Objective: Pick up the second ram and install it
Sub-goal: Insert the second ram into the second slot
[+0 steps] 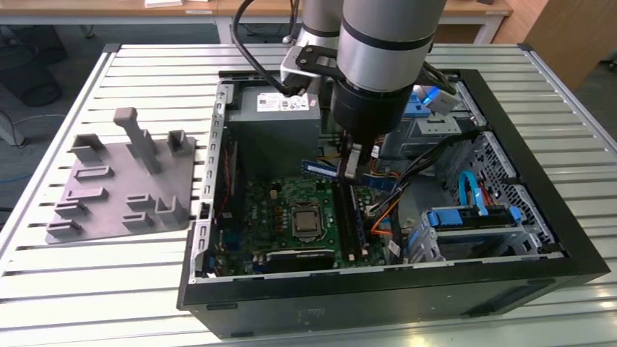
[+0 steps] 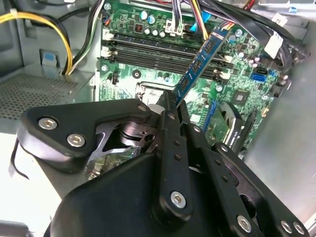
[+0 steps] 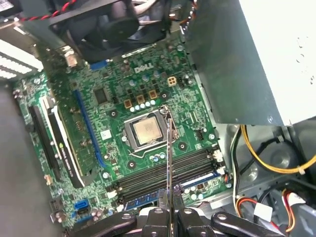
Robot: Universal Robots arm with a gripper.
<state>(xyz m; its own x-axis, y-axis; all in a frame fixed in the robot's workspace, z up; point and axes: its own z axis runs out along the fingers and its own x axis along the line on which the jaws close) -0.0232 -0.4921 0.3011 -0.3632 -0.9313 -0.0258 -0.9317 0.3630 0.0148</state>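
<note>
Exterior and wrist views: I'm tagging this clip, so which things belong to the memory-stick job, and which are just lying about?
In the job:
memory stick, clamped in the gripper
black memory slots
computer case

Lying about:
grey tray beside the case
power supply box
yellow cables
blue drive bracket

In the second wrist view, the end effector point(image 2: 171, 101) hides the gripped end of the second ram point(image 2: 201, 61) and most of the processor socket point(image 2: 146, 90).
</note>
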